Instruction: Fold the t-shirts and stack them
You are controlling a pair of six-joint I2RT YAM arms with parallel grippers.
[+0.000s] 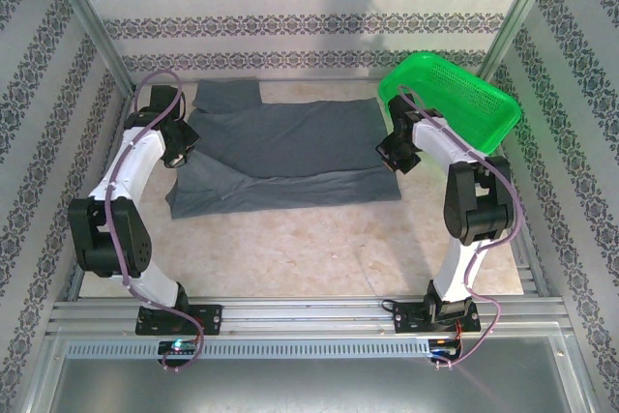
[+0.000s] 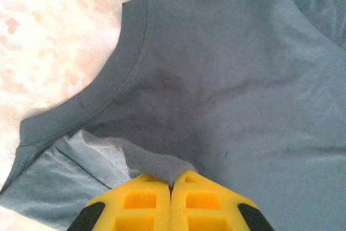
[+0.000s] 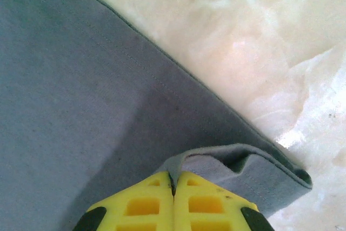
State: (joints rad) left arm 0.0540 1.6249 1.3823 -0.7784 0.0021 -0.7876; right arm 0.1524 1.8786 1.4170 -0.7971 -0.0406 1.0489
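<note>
Mid-fold, by the look of it. Spread across the far half of the tabletop: plain dark slate-grey thin-fabric t-shirt [image 1: 290, 142]. Clamped by the left tool [image 2: 172, 181] on a pinch of cloth beside the collar, by the right tool [image 3: 174, 179] on the hem edge. Next calls for letting go of both ends.

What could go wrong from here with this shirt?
The left jaws pinch only a small tuck of the t-shirt near the collar; it may slip out too early.
The right jaws grip a curled piece of the hem, perhaps one layer only, so the fold may come out uneven.
The green basket stands close by the right arm; a swing could knock it.
</note>
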